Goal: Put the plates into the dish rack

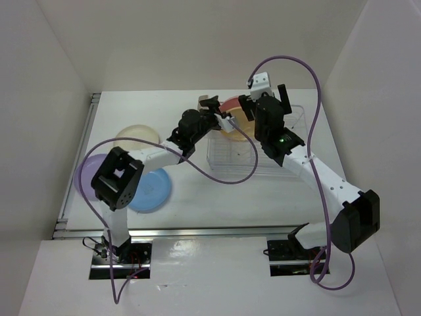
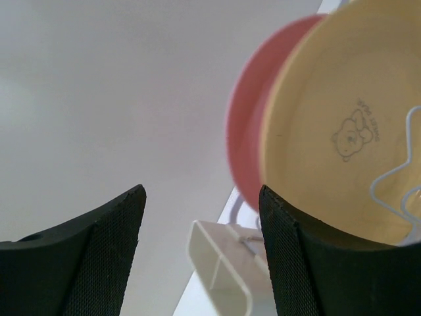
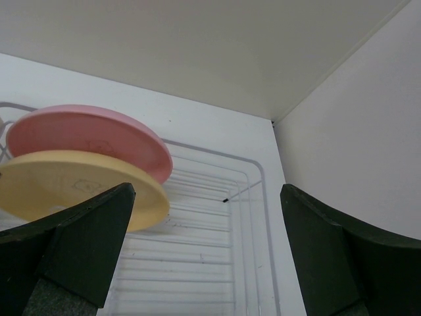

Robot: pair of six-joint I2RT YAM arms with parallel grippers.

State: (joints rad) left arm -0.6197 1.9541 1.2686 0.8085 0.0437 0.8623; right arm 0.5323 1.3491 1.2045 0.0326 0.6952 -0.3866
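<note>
Left gripper (image 2: 200, 197) and right gripper (image 3: 207, 191) gape — dish rack (image 3: 253, 172) holds pink plate (image 3: 85, 135), orange-yellow plate (image 3: 72, 184).

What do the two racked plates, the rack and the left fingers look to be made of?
Yellow plate: likely plastic, matte and opaque, with a small bear mark on its face. Pink plate: same smooth matte look, probably plastic too. Dish rack: thin pale wire with a slight sheen; bare metal or coated, cannot tell. Left fingers: black with a fine woven-looking texture, possibly rubbery pads.
</note>
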